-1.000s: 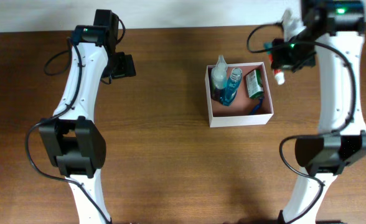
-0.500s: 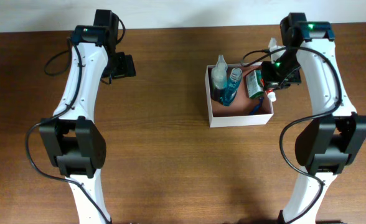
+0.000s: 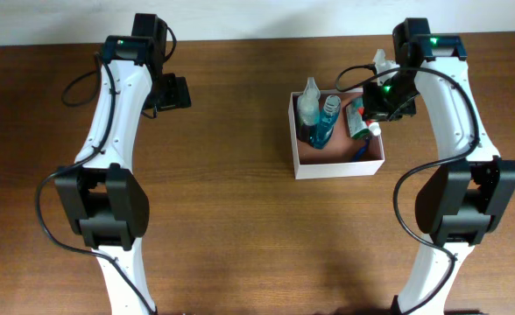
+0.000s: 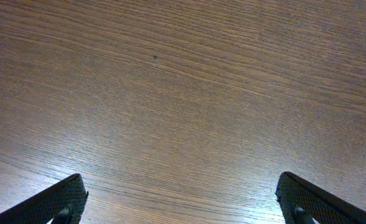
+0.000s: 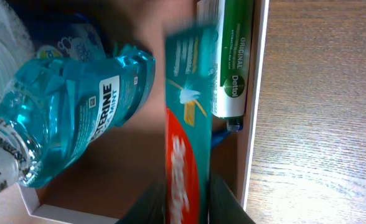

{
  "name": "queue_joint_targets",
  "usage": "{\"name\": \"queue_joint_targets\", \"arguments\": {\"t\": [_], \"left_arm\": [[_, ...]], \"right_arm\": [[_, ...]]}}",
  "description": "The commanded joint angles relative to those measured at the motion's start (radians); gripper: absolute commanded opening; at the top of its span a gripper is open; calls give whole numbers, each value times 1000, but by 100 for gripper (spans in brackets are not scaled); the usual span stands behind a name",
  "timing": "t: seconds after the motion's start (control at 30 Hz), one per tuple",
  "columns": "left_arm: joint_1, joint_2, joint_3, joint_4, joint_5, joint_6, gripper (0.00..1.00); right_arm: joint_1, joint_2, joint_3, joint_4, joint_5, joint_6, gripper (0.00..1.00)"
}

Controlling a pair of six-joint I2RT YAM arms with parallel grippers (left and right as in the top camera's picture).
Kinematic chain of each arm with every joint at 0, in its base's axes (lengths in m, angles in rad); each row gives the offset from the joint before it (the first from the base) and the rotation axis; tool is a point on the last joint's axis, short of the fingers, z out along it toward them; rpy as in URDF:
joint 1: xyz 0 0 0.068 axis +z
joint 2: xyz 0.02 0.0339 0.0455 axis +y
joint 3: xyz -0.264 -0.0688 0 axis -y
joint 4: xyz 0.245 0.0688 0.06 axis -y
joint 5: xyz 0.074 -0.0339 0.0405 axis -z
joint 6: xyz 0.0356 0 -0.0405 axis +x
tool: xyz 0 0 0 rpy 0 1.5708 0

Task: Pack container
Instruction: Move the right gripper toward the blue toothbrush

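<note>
The container (image 3: pixel 336 165) is a square white-walled box with a pinkish-brown inside, right of centre in the overhead view. It holds a blue mouthwash bottle (image 3: pixel 325 122), a clear spray bottle (image 3: pixel 307 103) and a green Dettol tube (image 3: pixel 355 118). My right gripper (image 3: pixel 373 112) is shut on a red and teal toothpaste tube (image 5: pixel 188 124) and holds it over the container's right side, above the floor (image 5: pixel 133 168). The mouthwash bottle (image 5: pixel 77 102) and Dettol tube (image 5: pixel 234 56) lie beside it. My left gripper (image 4: pixel 182 202) is open and empty over bare wood at far left (image 3: pixel 172 92).
The brown wooden table (image 3: pixel 222 219) surrounds the container. The container's right wall (image 5: pixel 255 112) runs just right of the held tube. A white wall edge lies along the table's back.
My right gripper has come down and left from beyond the container's back right corner to over its right side, carrying the toothpaste tube. The left arm has not moved.
</note>
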Motion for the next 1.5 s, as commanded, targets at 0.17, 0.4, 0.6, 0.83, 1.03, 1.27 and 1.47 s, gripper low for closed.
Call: {"name": "queue_joint_targets", "arguments": {"t": [0.17, 0.4, 0.6, 0.83, 1.03, 1.27, 1.47], "left_arm": [[3, -10, -3, 2, 0, -10, 99], [3, -10, -3, 2, 0, -10, 99], [3, -10, -3, 2, 0, -10, 99], [3, -10, -3, 2, 0, -10, 99], [3, -10, -3, 2, 0, -10, 99], [3, -10, -3, 2, 0, -10, 99], [3, -10, -3, 2, 0, -10, 99]], "right_arm": [[19, -3, -5, 13, -21, 6, 21], [30, -3, -5, 36, -16, 6, 31], [-14, -4, 55, 25, 114, 6, 36], [-191, -5, 241, -20, 158, 12, 68], [-357, -2, 238, 78, 156, -66, 99], [-433, 14, 206, 207, 132, -268, 99], [-448, 113, 200, 250, 139, -314, 99]]}}
